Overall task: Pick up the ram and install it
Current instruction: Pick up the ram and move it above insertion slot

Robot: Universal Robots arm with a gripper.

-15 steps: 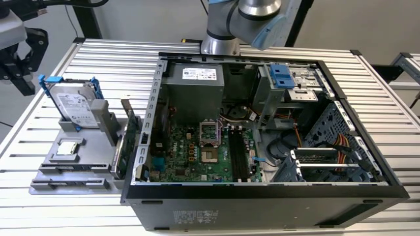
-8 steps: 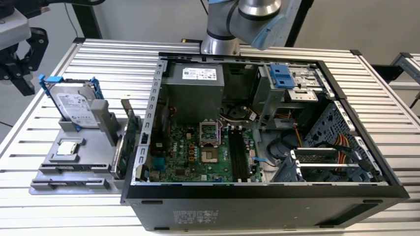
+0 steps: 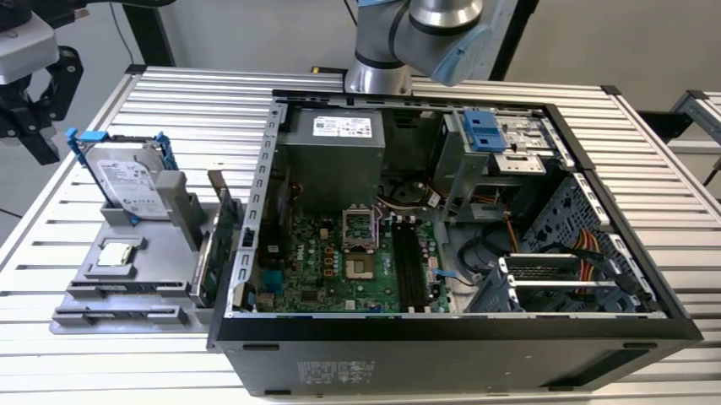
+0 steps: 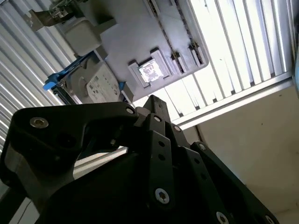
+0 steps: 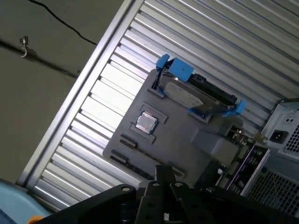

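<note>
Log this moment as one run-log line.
end effector: aloft beside gray tray | hard drive: standing on tray | computer case: open

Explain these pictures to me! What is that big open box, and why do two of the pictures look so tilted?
The grey and blue tube at the top of the exterior view is a robot arm. Its gripper, the part that grabs things, hangs at that view's left, and I see nothing in it. The exterior view comes from a camera standing apart from the arm. Both wrist views come from cameras riding on the arm, so they tilt as it turns. The black metal in them is the gripper itself. The big box is an open computer case lying on a striped metal table. Beside it sits a grey tray with a hard drive in a blue holder and a small square chip.
</note>
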